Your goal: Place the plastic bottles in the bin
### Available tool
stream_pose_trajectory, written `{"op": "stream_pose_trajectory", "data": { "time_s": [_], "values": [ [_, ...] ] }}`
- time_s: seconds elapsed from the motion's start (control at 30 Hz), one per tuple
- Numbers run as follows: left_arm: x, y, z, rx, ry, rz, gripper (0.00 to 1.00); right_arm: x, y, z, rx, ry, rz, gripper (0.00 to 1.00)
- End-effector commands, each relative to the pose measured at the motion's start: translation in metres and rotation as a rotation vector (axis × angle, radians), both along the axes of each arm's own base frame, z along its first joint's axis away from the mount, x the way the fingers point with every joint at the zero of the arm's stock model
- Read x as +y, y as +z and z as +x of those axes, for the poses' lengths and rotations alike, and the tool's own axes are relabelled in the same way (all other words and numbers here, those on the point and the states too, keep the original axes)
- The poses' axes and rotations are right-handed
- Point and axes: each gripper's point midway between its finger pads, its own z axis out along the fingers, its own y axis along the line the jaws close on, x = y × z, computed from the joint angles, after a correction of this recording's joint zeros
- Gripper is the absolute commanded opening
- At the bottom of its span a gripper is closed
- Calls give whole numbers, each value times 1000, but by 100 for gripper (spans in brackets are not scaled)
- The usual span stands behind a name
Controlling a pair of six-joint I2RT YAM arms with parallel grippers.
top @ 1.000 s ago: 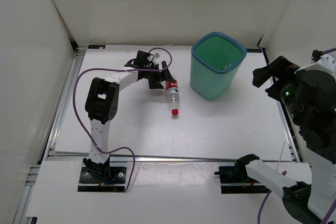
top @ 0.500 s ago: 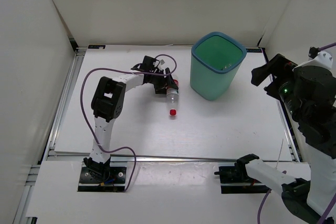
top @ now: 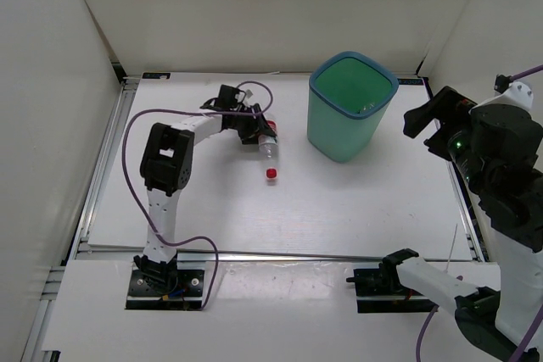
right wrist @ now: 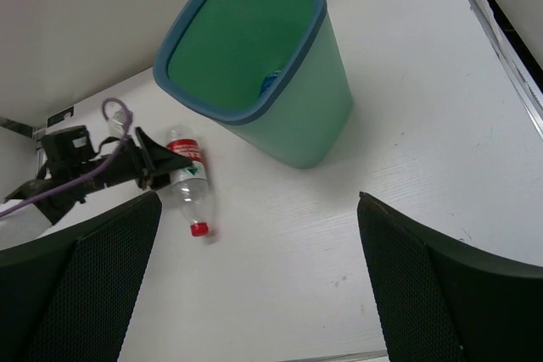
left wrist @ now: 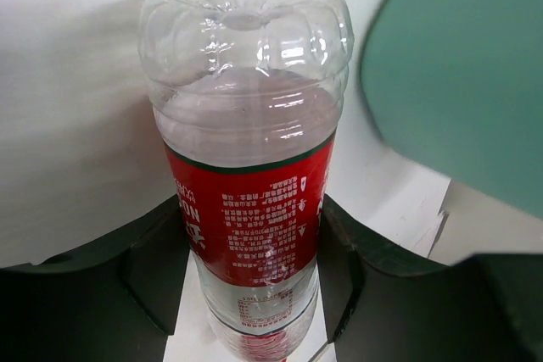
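Your left gripper: clamped on the red-label bottle, lying left of the bin. Your right gripper: spread wide, empty.

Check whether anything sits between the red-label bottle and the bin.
Nothing visible. The left hand is closed on the red-label bottle, and only bare table lies between it and the bin.

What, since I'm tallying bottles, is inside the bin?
Inside the bin, one small bluish item shows against the wall, too small to identify. The near wall covers the bottom.
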Motion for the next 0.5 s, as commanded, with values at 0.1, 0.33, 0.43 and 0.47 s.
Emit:
{"op": "stream_pose_trajectory", "data": {
  "time_s": [0.1,0.33,0.43,0.47],
  "values": [
    [96,193,108,-403,264,-105,40,-3,-9,-4,-1,-23,32,100],
    [83,426,135,-734,315,-550,40,0,-12,-1,-6,-12,39,100],
    [59,440,123,-760,321,-718,43,0,-12,-1,-6,-12,39,100],
    [41,457,103,-782,298,-765,44,0,-12,-1,-6,-12,39,100]
  ]
}}
